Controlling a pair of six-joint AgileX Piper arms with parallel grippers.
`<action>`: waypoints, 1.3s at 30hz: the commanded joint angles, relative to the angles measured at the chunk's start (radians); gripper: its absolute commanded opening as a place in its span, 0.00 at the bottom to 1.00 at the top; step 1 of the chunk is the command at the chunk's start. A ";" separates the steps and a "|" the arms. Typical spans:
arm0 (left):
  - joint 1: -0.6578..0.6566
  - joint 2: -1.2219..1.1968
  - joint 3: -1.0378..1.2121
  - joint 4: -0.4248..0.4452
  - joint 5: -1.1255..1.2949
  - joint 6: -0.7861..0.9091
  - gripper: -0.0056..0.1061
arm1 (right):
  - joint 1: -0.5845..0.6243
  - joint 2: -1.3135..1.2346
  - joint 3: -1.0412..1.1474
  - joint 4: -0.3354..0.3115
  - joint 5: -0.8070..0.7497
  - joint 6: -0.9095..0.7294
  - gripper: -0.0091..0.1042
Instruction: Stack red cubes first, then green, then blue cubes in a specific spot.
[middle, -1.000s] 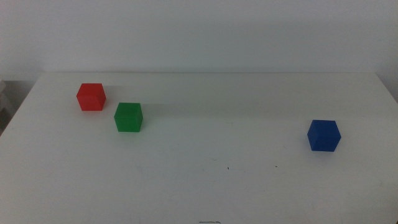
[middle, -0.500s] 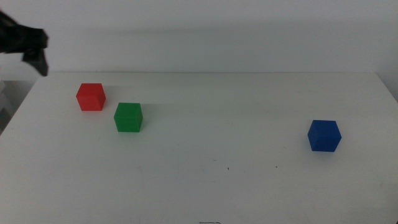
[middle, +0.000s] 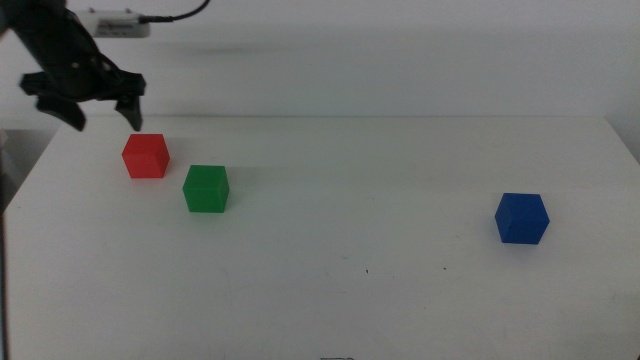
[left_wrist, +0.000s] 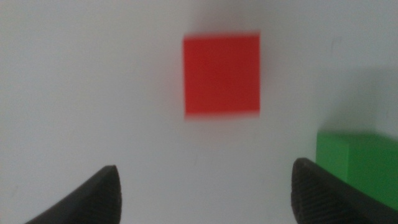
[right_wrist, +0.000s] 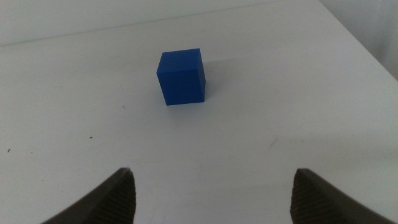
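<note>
Green cube (middle: 206, 188) sits just beside red cube (middle: 146, 156), apparently apart.

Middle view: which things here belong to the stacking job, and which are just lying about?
Job:
red cube, under the open left gripper
green cube
blue cube, ahead of the open right gripper
stacking spot, bare table by a dark speck

Lying about:
nothing
</note>
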 joint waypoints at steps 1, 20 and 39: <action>0.000 -0.002 -0.104 -0.047 0.000 0.023 0.89 | -0.008 -0.014 -0.009 -0.012 -0.049 -0.011 0.64; 0.000 0.243 -0.295 -0.113 -0.020 0.042 0.89 | -0.008 -0.014 -0.009 -0.012 -0.049 -0.011 0.64; 0.000 0.262 -0.295 -0.116 -0.015 0.035 0.35 | -0.008 -0.014 -0.009 -0.012 -0.049 -0.011 0.64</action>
